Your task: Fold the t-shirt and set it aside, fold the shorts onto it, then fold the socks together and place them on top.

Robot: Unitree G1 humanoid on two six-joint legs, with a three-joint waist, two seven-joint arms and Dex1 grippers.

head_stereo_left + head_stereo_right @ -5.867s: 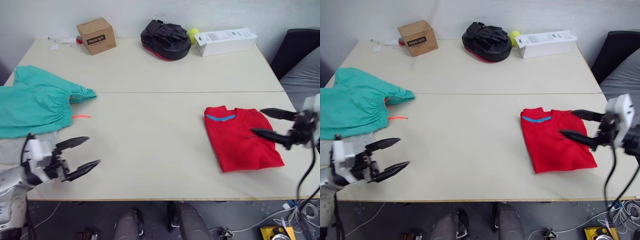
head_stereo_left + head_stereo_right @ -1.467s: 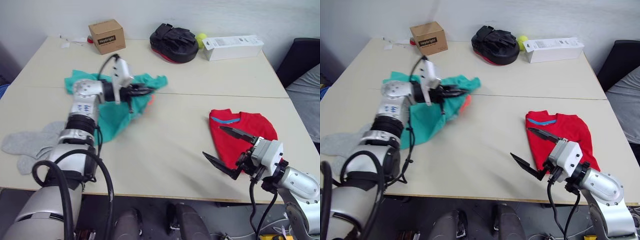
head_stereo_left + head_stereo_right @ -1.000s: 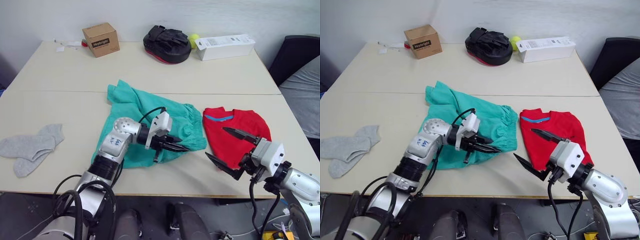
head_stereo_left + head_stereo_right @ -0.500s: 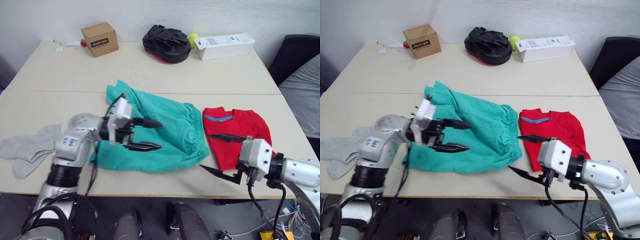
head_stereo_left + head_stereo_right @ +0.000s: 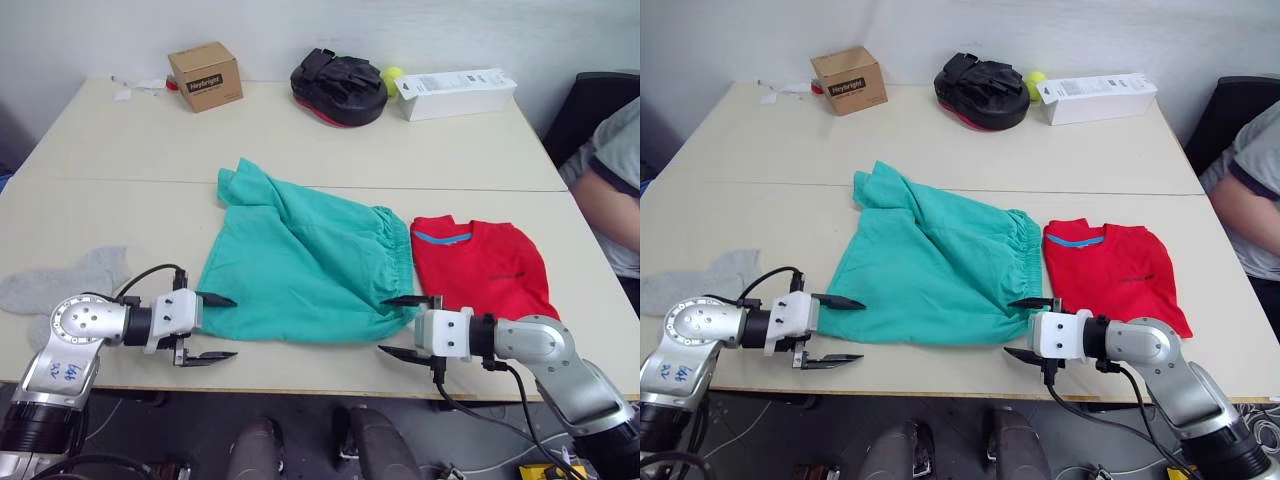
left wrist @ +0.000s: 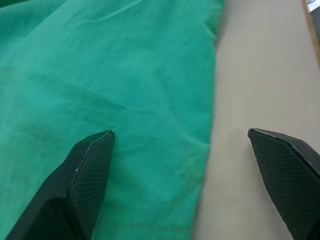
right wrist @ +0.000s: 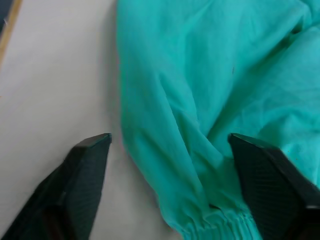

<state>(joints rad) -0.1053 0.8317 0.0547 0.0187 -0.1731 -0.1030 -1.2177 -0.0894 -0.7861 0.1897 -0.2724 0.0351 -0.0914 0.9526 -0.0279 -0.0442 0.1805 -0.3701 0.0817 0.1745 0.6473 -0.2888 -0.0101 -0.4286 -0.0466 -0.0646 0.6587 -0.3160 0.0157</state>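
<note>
The soft, floppy teal-green cloth shorts (image 5: 305,265) lie flat on the pale surface (image 5: 120,215) beside the folded red t-shirt (image 5: 480,270); left gripper (image 5: 212,327) and right gripper (image 5: 402,325) wait wide open, holding nothing, at the near corners, good spots to pinch.

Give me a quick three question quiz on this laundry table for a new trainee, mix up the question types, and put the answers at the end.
1. True or false: the t-shirt lies folded to the right of the shorts.
2. Multiple choice: the left gripper and the right gripper are A) both open at the shorts' near corners, B) both shut on cloth, C) raised over the boxes.
3. Fill in: the socks lie near the table's ____ edge.

Key: 1 true; 2 A; 3 left.
</note>
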